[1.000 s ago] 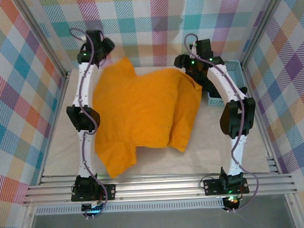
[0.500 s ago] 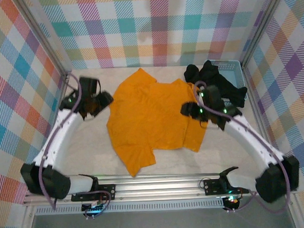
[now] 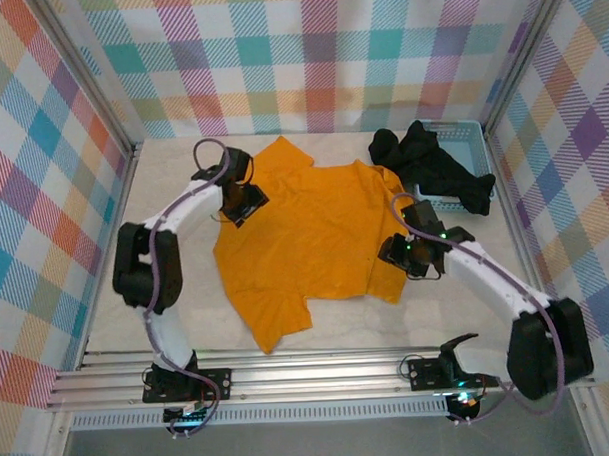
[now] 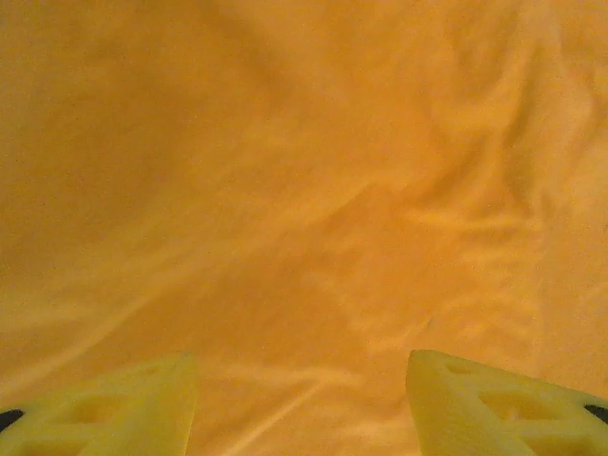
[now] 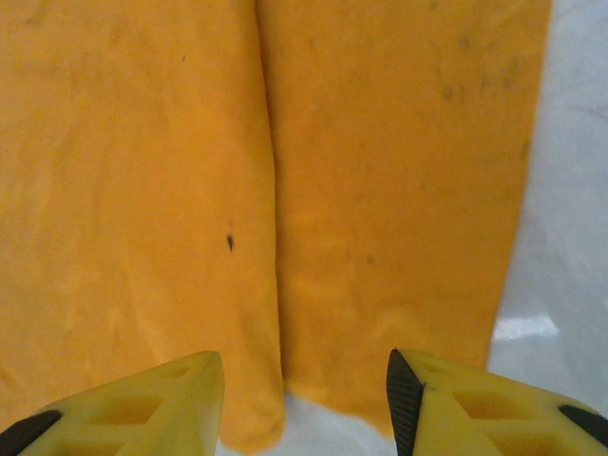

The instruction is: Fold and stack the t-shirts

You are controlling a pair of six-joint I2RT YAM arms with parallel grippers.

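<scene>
The orange-yellow t-shirt (image 3: 305, 238) lies spread on the table, one sleeve toward the near edge. Black t-shirts (image 3: 438, 168) are heaped in and over the light blue basket. My left gripper (image 3: 248, 203) sits over the orange shirt's upper left edge. In the left wrist view it (image 4: 302, 408) is open, with orange fabric (image 4: 304, 190) below both fingers. My right gripper (image 3: 402, 255) is at the shirt's right edge. In the right wrist view it (image 5: 304, 408) stands open, the shirt's hem (image 5: 380, 285) lying under the gap between its fingers.
The light blue basket (image 3: 471, 132) stands at the back right corner. Plaid walls enclose the table on three sides. Bare tabletop (image 3: 177, 292) shows left of the shirt, and more (image 5: 560, 237) to its right. A metal rail (image 3: 310, 373) runs along the near edge.
The orange shirt, earlier stretched wide at the back, now lies flat. Both arms swung out, then came in to the shirt's left and right edges. The right jaws have narrowed.
</scene>
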